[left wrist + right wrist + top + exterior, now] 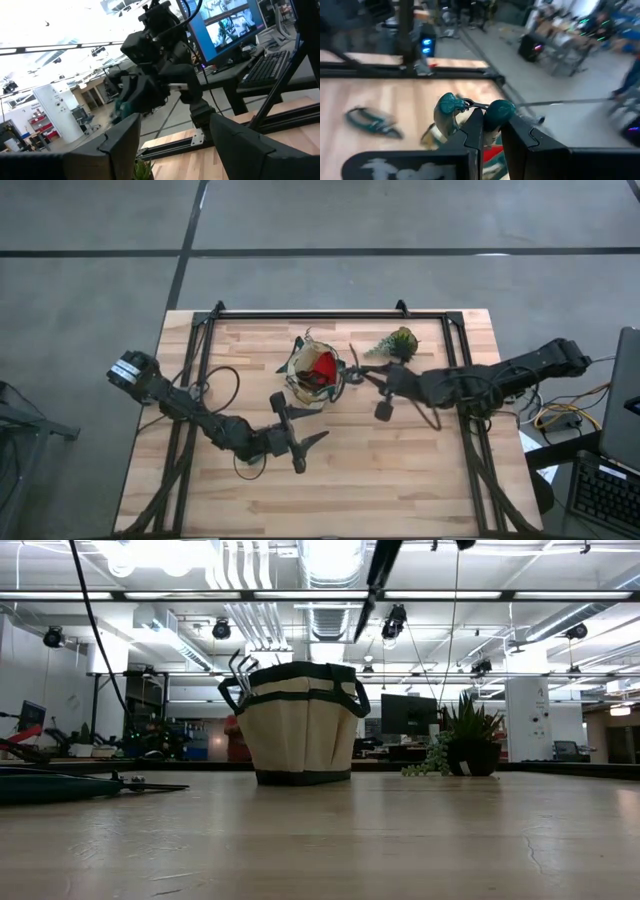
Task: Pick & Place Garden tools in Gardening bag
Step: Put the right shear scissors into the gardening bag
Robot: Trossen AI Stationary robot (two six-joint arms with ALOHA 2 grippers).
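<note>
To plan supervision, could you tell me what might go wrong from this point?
1. The right gripper pinches the teal-handled tool near the gardening bag rim; released there, it might snag the rim and fall outside or tip the bag.
2. The small plant sits close beside the right arm and could be knocked on withdrawal.

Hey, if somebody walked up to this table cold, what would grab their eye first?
Probably the gardening bag at the table's middle, tan with green trim, a red piece showing inside. Next, the right claw just beside the bag, shut on teal-handled shears, while the left claw waits open, nearer the front edge. A small green plant sits behind the right arm near the back rail.
</note>
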